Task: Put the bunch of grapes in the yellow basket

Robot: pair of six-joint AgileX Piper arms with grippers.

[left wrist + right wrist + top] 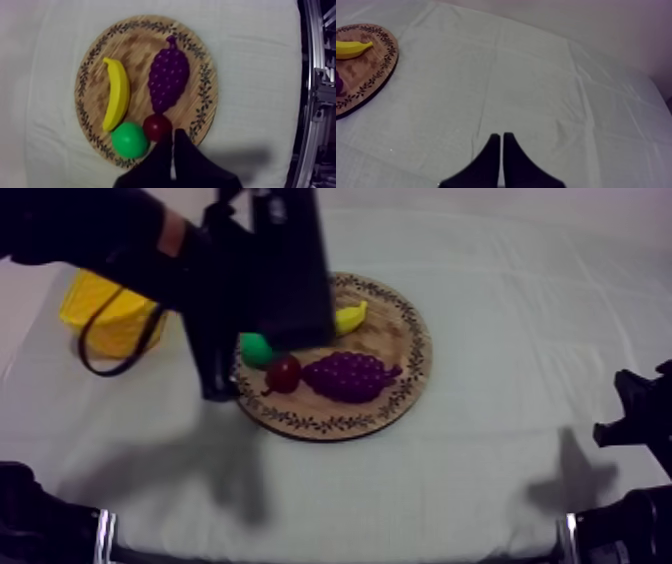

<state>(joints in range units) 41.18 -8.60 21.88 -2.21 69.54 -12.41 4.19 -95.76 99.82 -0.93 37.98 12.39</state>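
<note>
The purple bunch of grapes [350, 375] [168, 77] lies on the round wooden board [415, 358] [90, 75], with a small red fruit [284, 373] [157, 126] at its stem-free end. A green pear [256, 348] [129, 140] and a banana [350, 318] [116, 92] lie on the board too. My left gripper [218, 386] [172, 150] hovers above the board's edge by the red fruit and the pear, its fingers together as a narrow wedge and holding nothing. Low at the right side of the table, my right gripper [635, 413] [501, 137] rests shut over bare cloth.
The yellow basket [105, 313] with a dark handle stands left of the board, partly behind my left arm. In the right wrist view the board's rim [383, 70] and the banana [351, 48] show far off. A metal frame [315, 100] runs past the table's edge.
</note>
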